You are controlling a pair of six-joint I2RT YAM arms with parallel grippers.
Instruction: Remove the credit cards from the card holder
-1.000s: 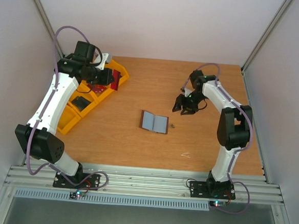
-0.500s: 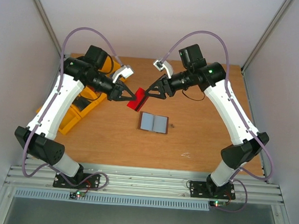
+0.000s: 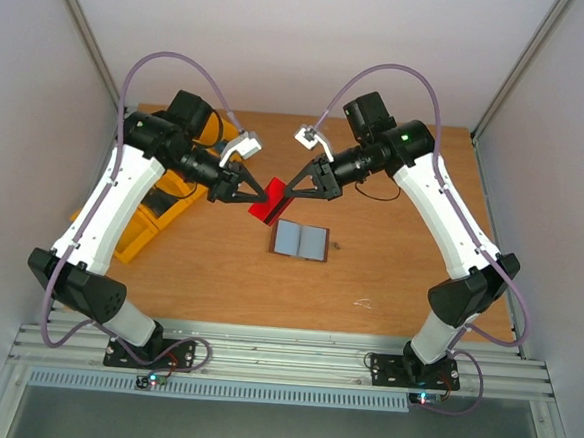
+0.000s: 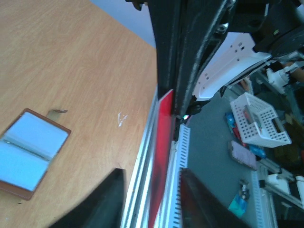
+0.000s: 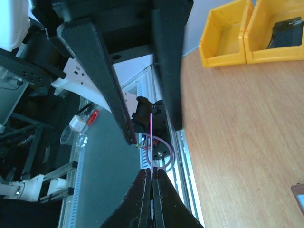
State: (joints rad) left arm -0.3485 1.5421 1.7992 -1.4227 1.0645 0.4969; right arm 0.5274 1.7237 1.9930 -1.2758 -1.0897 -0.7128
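The card holder (image 3: pixel 301 240) lies open on the table, grey-blue lining up, and also shows in the left wrist view (image 4: pixel 31 154). Above and just left of it a red credit card (image 3: pixel 266 203) hangs in the air between both grippers. My right gripper (image 3: pixel 286 191) is shut on its right edge; in the right wrist view the card (image 5: pixel 151 137) shows edge-on, pinched at the fingertips (image 5: pixel 152 180). My left gripper (image 3: pixel 252 191) is open around the card's other end (image 4: pixel 161 152), with a gap on each side of it (image 4: pixel 151 173).
Yellow bins (image 3: pixel 150 219) stand at the table's left edge under the left arm; one bin (image 5: pixel 280 33) holds a dark object. A small dark speck (image 3: pixel 337 246) lies right of the card holder. Grey walls enclose the table.
A second ago the arms were apart, left at the bins, right by the card holder. They have met over the table; the right jaws have shut on the card and the left jaws have opened.
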